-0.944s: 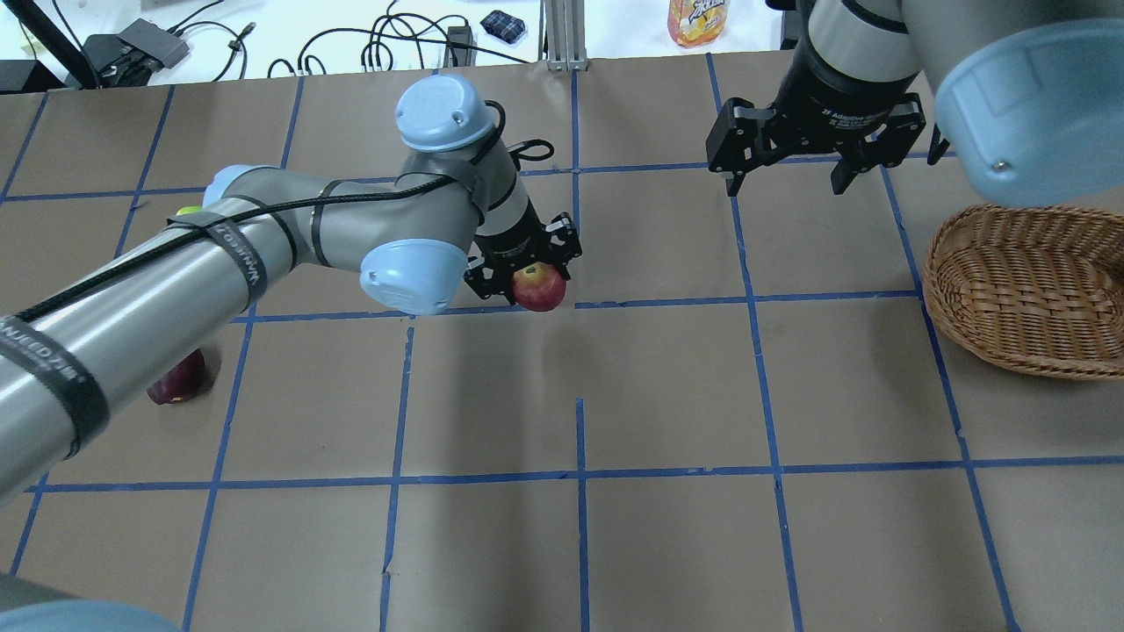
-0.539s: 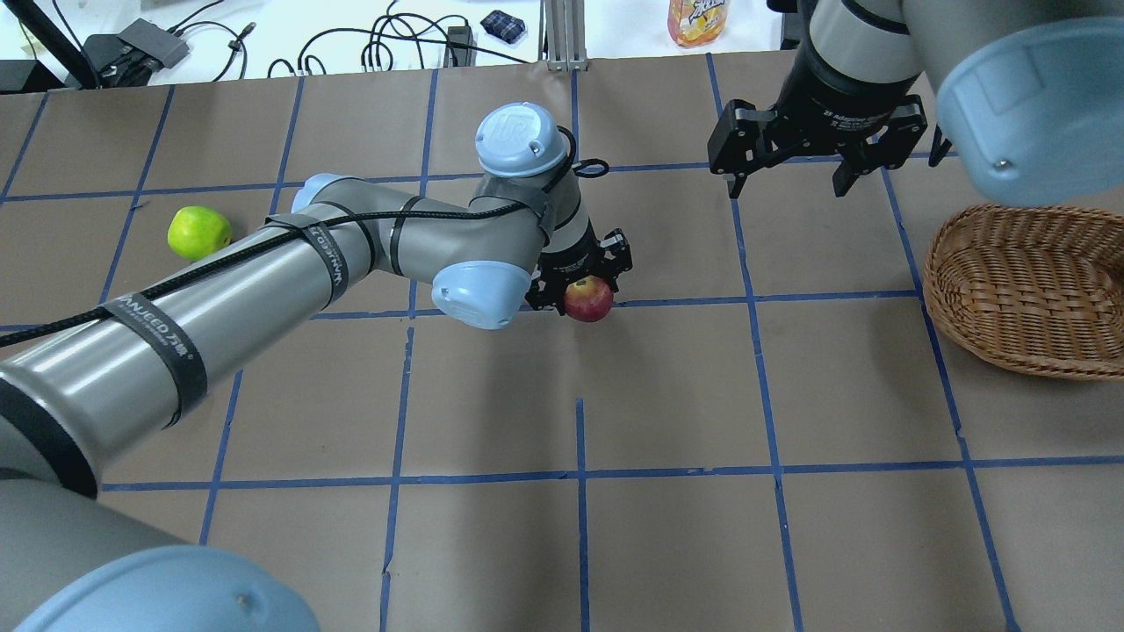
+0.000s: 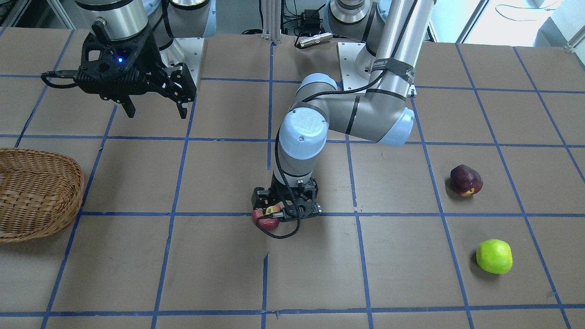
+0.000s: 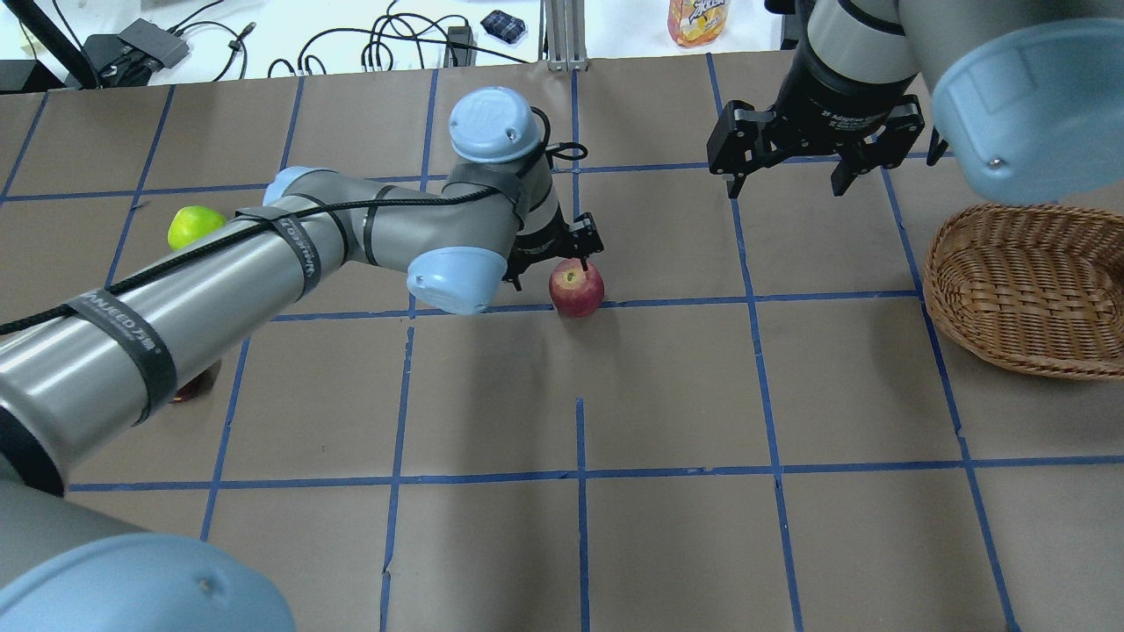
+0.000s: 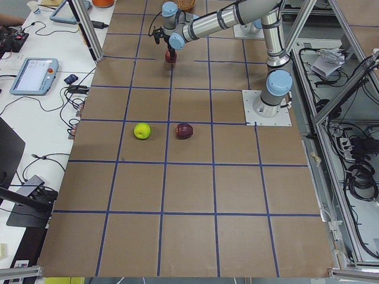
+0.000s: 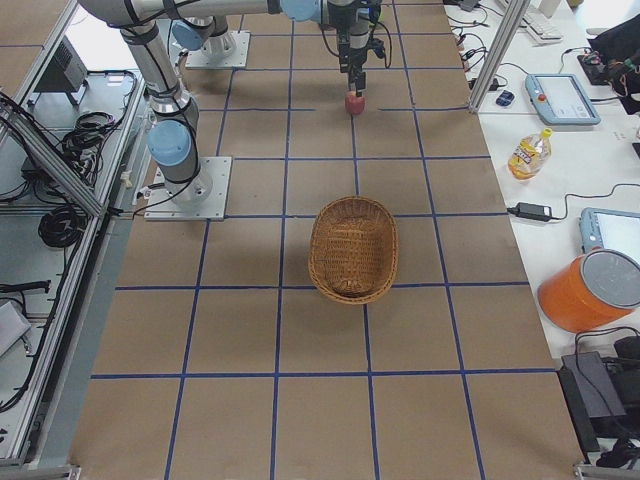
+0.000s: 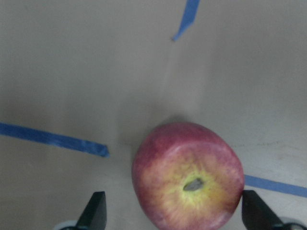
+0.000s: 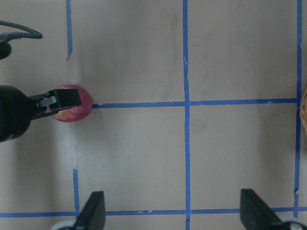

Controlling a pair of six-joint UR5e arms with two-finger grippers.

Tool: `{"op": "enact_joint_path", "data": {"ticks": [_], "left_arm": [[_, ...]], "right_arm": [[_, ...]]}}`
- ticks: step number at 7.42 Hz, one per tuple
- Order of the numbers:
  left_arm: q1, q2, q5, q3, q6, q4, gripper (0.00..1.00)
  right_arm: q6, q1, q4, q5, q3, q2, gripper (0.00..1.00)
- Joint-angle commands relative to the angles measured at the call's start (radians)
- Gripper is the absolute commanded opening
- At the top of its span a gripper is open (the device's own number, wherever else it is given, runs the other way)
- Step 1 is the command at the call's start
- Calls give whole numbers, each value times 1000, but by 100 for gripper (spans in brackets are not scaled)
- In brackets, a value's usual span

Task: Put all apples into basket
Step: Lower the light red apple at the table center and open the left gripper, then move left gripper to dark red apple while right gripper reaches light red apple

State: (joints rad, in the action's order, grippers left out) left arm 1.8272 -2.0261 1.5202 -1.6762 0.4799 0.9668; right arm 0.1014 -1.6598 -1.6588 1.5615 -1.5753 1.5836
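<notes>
Front-facing: the red apple (image 3: 264, 222) sits on the desk (image 3: 137, 274) directly under the left jaws. The maroon apple (image 3: 466, 180) and green apple (image 3: 493, 257) lie well apart from them. The basket (image 3: 32, 192) is nearer the right jaws.

Overhead: the right jaws hang spread wide, holding nothing.

Left wrist: the left jaws stand wide, with the red apple between them, nearer one fingertip (image 7: 254, 215).

red apple (image 4: 577, 288), green apple (image 3: 494, 256), tan basket (image 4: 1010, 294)
</notes>
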Motion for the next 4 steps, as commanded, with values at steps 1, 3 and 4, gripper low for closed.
{"op": "enact_joint_path", "data": {"ticks": [1,3,4], "left_arm": [[-231,90,200,10,-259,255,100],[-415,164,209,-11,-501,309,100],[-557,165,195,-22,-652,311,100]], "right_arm": [[0,-1,-3,-3,1,-2,100],[15,-11,-34,-6,6,-49,100],[58,-29,-99,-4,5,-104,100]]}}
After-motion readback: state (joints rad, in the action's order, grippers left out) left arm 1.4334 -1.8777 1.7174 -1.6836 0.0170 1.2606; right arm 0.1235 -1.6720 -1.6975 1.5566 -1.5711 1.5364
